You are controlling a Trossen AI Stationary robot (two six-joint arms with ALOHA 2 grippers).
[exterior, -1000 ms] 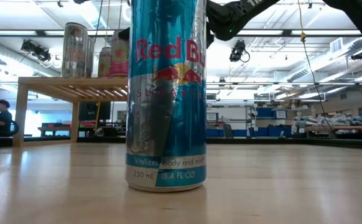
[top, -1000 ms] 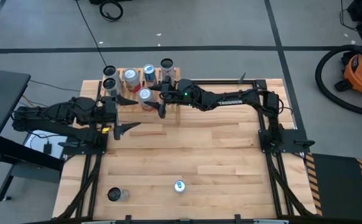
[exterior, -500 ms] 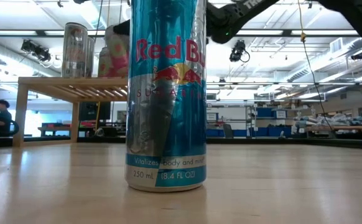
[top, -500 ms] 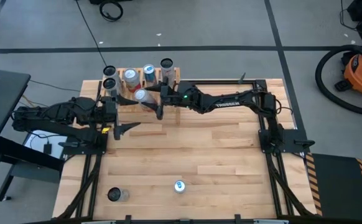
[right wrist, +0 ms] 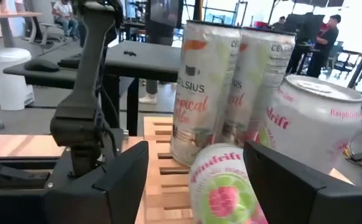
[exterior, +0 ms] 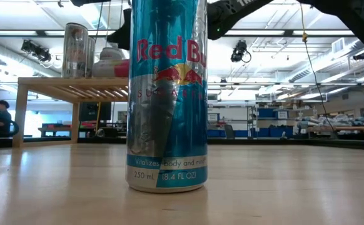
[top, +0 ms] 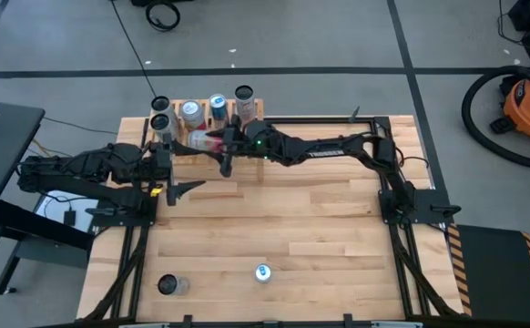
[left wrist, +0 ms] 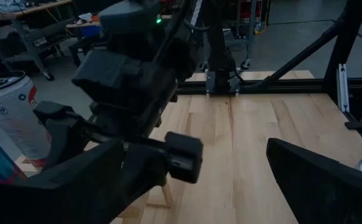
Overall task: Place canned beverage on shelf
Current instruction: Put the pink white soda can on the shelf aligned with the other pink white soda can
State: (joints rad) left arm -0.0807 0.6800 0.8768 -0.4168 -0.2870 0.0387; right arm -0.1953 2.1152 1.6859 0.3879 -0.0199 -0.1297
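Observation:
A pink-and-white can (right wrist: 221, 186) lies on its side on the slatted top of the shelf (top: 178, 150), its top toward the table's left. My right gripper (right wrist: 196, 168) reaches level from the table's right, one finger on each side of the can, jaws apart. The same can shows at the shelf's front (top: 201, 139) and in the low view (exterior: 113, 62). Several other cans (top: 190, 111) stand upright on the shelf. My left gripper (top: 188, 187) waits open over the table's left side. My right gripper has the fallen can between its fingers, which lie along it, level from the table's right. One finger (right wrist: 293, 186) is at the can's side (right wrist: 255, 180); whether it touches, I cannot tell. Bare slats show between the other finger (right wrist: 106, 180) and the can.
A blue Red Bull can (top: 262, 272) stands near the table's front edge, filling the low view (exterior: 167, 94). Another can (top: 169, 285) stands at the front left. Tall Celsius cans (right wrist: 199, 99) stand just beyond the fallen can. Bare planks (top: 292, 210) lie mid-table.
My right gripper has moved toward the table's left, farther over the shelf. The pink-and-white can at its fingers stood upright, then leaned, and now lies on its side, its top fallen toward the table's left.

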